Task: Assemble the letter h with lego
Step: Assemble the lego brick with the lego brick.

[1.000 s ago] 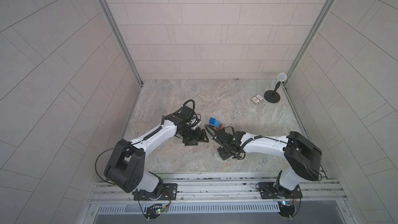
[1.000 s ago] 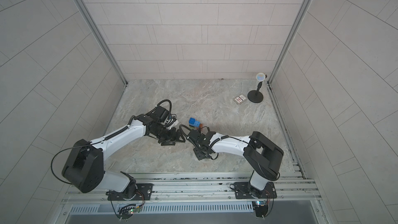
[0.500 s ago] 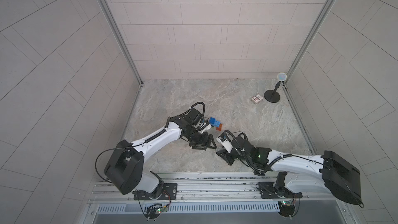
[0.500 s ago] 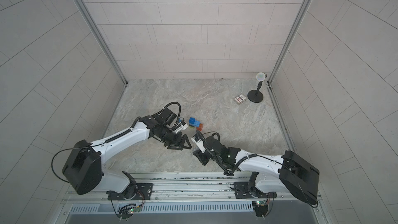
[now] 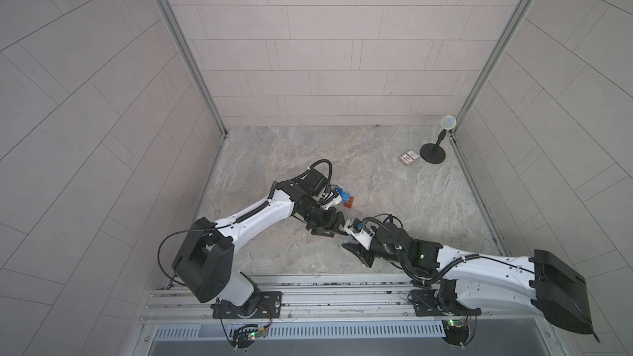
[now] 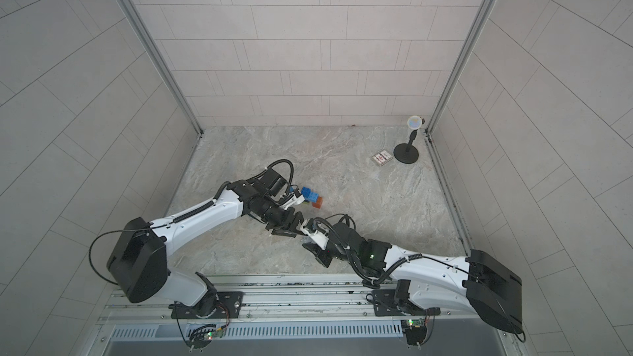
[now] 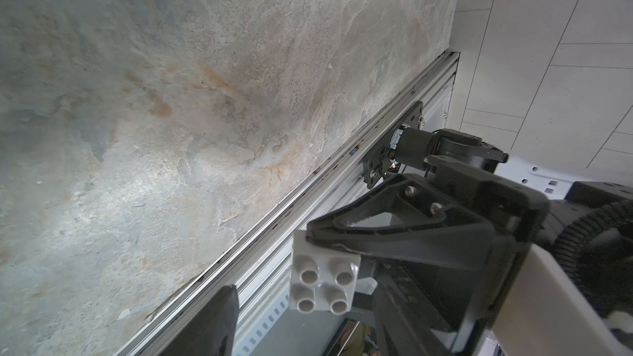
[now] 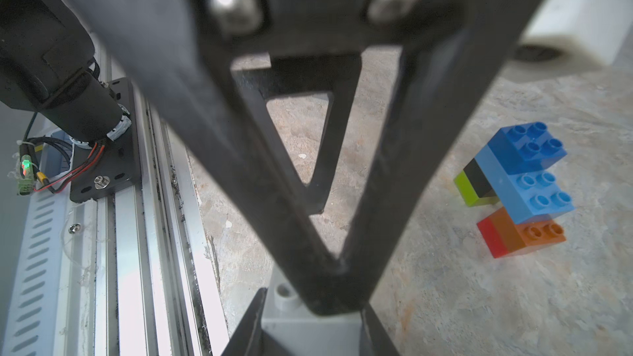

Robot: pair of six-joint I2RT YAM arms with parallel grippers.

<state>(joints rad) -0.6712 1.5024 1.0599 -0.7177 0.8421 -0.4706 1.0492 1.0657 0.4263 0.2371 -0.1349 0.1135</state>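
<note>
Below centre in both top views, the right gripper [image 5: 346, 244] pinches a grey brick [image 7: 323, 280], the left gripper [image 5: 334, 227] parted beside it. A bump could spill it short of the letter h [image 5: 345, 197] above.

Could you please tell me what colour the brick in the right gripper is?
Light grey; the brick shows best in the left wrist view.

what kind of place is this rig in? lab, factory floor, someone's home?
Most likely a robotics lab test cell: two white-and-black robot arms bolted to an aluminium rail, pale tiled panel walls boxing in a stone-patterned tabletop, and small coloured plastic toy bricks as the workpiece.
</note>
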